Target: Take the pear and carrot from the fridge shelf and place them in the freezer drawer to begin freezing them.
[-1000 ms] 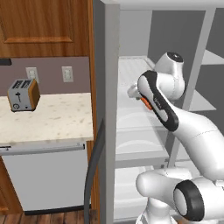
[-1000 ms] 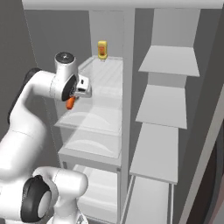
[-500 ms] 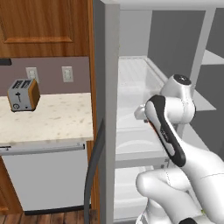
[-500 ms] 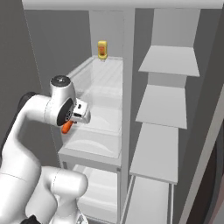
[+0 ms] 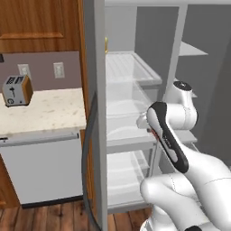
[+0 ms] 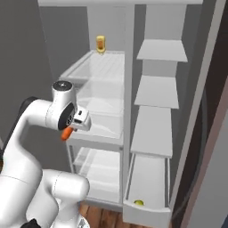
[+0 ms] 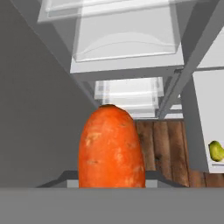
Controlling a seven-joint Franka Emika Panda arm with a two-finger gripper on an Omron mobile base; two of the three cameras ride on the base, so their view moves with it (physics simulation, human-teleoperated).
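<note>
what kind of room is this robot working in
A rendered home kitchen, most likely: an open fridge with ribbed shelves and a freezer drawer, a toaster on a speckled counter, and wood cabinets.

Carrot in the gripper, left of the shelves; pear in the freezer drawer below

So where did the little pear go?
The pear lies in the freezer drawer, low on the right of the right base view, near the drawer's front wall. The hand view shows it at the right edge, right of the carrot.
</note>
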